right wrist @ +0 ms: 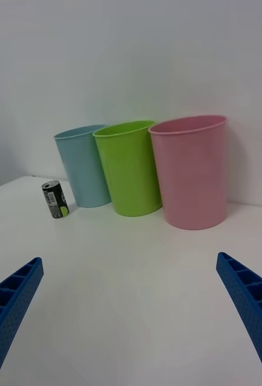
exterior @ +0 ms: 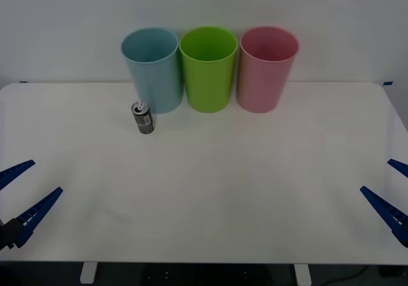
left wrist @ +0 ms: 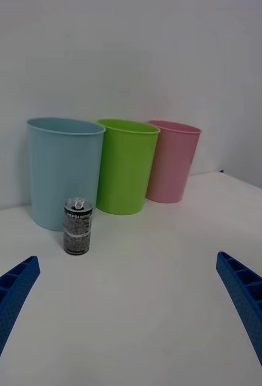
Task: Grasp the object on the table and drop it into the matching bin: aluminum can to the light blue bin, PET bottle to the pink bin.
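Small dark aluminium can (exterior: 143, 118) upright on the white tabletop (exterior: 210, 190), just before the light blue plastic bin (exterior: 153, 69).
We judge it light, rigid, slippery: grip mid-body; left tool (exterior: 18, 195) and right tool (exterior: 392, 193) spread, empty.

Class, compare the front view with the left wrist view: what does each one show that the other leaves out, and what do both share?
Front view alone: both open grippers, left gripper and right gripper, low at the table's two sides, plus the table's front edge.
Left wrist view alone: the aluminum can's label side on, with print readable near its top.
Shared: the can upright before the light blue bin, the green bin, and the pink bin.
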Tool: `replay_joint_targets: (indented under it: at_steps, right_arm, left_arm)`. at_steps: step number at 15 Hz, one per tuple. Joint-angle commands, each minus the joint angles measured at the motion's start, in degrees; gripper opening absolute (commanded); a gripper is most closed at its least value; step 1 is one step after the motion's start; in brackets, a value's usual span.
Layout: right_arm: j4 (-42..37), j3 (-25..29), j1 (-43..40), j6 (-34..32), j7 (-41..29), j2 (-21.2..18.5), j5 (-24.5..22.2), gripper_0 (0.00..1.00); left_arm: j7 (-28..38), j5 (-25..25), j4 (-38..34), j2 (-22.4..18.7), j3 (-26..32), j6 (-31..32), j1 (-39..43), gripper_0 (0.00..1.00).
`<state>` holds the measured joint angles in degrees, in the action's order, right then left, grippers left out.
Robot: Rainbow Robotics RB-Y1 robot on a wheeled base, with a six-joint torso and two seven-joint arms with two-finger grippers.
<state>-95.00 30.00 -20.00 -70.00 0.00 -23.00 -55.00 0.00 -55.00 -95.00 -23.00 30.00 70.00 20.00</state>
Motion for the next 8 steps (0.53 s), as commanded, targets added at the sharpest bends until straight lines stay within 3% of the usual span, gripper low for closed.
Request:
replay_joint_targets:
  at_steps: [1, 8]
  right_arm:
    - [0.0, 0.0, 0.0, 0.0, 0.0, 0.0, 0.0, 1.0]
    - [0.0, 0.0, 0.0, 0.0, 0.0, 0.0, 0.0, 1.0]
  left_arm:
    - [0.0, 0.0, 0.0, 0.0, 0.0, 0.0, 0.0, 1.0]
    - [0.1, 1.7, 0.7, 0.5, -0.6, -1.1, 0.5, 1.0]
